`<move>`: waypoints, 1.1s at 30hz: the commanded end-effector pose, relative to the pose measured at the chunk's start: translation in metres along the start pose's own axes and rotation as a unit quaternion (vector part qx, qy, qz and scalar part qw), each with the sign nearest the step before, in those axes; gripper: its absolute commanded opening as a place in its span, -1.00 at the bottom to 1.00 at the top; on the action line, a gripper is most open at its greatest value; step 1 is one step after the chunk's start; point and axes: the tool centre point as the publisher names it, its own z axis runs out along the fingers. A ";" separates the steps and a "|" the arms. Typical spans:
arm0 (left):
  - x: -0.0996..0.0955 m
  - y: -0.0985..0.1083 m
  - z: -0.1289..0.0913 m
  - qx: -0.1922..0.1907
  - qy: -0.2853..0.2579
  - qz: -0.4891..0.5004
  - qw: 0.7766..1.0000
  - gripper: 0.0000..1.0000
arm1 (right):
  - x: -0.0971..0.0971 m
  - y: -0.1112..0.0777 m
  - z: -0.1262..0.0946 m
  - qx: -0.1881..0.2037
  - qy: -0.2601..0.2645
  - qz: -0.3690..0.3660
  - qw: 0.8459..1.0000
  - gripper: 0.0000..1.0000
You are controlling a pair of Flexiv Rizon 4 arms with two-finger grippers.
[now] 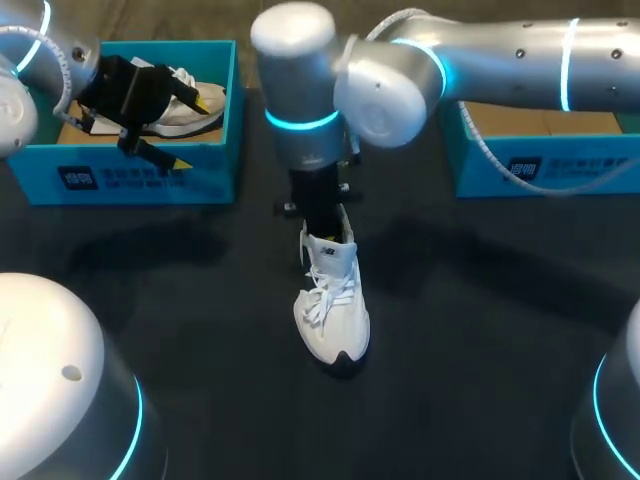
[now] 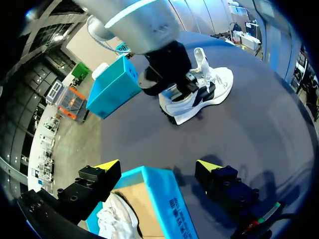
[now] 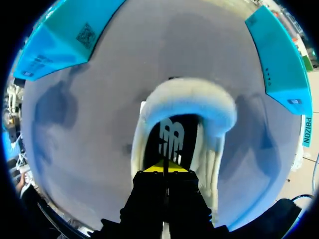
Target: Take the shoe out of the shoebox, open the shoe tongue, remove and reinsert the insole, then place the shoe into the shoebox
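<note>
Head view: white shoe (image 1: 333,305) stands on the counter (image 1: 180,300), toe toward the camera. Right tool (image 3: 164,168) clenched, tips together, down in the shoe's mouth over the insole (image 3: 169,142). Left tool (image 2: 157,167) released, straddling a wall of the left shoebox (image 2: 164,199).

Robotics lab: arms (image 1: 500,55), dark table (image 1: 480,340)

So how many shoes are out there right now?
2. One shoe stands in the middle of the table, with the right hand dipped into it; the other shoe lies in the left blue box. The right box is partly hidden.
</note>
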 end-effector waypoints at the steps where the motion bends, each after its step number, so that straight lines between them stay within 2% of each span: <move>1: 0.000 -0.001 0.000 -0.002 0.001 0.000 1.000 1.00 | -0.013 -0.005 -0.015 0.020 0.016 -0.002 1.000 -1.00; 12: 0.000 -0.001 0.000 -0.002 0.001 0.000 1.000 1.00 | -0.012 -0.038 -0.026 0.068 0.037 0.009 0.997 -1.00; 16: 0.000 -0.001 0.000 -0.002 0.001 0.000 1.000 1.00 | -0.009 -0.041 -0.027 0.076 0.037 0.010 0.996 -1.00; 17: 0.000 -0.001 0.000 -0.002 0.001 0.000 1.000 1.00 | -0.008 -0.041 -0.027 0.082 0.041 0.006 0.996 -0.65; 18: 0.000 -0.001 0.000 -0.002 0.001 0.000 1.000 1.00 | -0.008 -0.041 -0.027 0.080 0.042 0.007 0.996 -0.13; 19: 0.000 -0.001 0.000 -0.002 0.001 0.000 1.000 1.00 | -0.007 -0.040 -0.026 0.081 0.044 0.007 0.996 0.95; 20: 0.000 -0.001 0.000 -0.002 0.001 0.000 1.000 1.00 | -0.007 -0.040 -0.026 0.084 0.045 0.006 0.995 1.00; 33: 0.000 -0.001 0.000 -0.002 0.001 0.000 1.000 1.00 | -0.003 -0.034 -0.024 0.091 0.043 0.000 0.995 1.00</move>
